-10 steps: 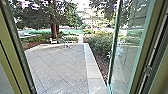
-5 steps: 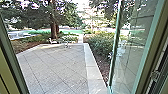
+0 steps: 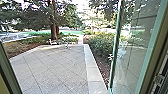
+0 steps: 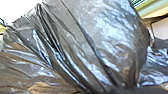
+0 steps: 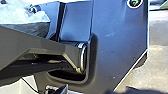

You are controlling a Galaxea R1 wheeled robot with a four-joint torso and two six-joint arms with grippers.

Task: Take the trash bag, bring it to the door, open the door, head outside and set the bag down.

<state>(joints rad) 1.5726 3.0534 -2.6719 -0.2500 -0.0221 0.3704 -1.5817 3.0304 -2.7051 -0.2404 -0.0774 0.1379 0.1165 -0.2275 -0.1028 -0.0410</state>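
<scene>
In the left wrist view the dark, shiny trash bag (image 4: 107, 42) is very close, its plastic drawn into long, tight folds. These folds run together at my left gripper (image 4: 112, 87), which is shut on the gathered plastic. The glass door (image 3: 136, 47) stands open on the right in the head view, with paving outside visible past its edge. Across the right wrist view lie the robot's own dark plate and jointed bar; how the right gripper stands cannot be told.
Stone paving (image 3: 55, 67) spreads ahead beyond the doorway. The door frame (image 3: 10, 71) is close on the left. A pale kerb (image 3: 92, 71) borders the paving's right side, with bushes (image 3: 100, 45) beyond it. White chairs (image 3: 53, 42) stand near a tree at the far end.
The head camera's view of the doorway has shifted: the frame's left side has slid toward the picture's edge, and more paving shows on the left.
</scene>
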